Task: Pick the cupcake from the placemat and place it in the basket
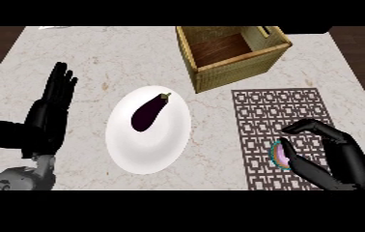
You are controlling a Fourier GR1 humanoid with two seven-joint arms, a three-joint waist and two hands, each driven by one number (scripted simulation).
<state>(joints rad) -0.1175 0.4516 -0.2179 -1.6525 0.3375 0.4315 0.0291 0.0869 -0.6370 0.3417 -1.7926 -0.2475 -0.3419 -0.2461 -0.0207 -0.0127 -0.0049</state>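
Partly curled right hand at right side of cupcake

The basket stands just beyond the far edge of the placemat, top open, its near wall between them. Left of both, a plate with an eggplant occupies the surface.

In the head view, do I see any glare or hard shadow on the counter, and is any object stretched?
Head view: even light, no glare or hard shadow on the counter; the basket is darker inside. Head view: the round plate under the eggplant looks taller than wide. Head view: the right robot hand overlaps the cupcake and hides part of it.
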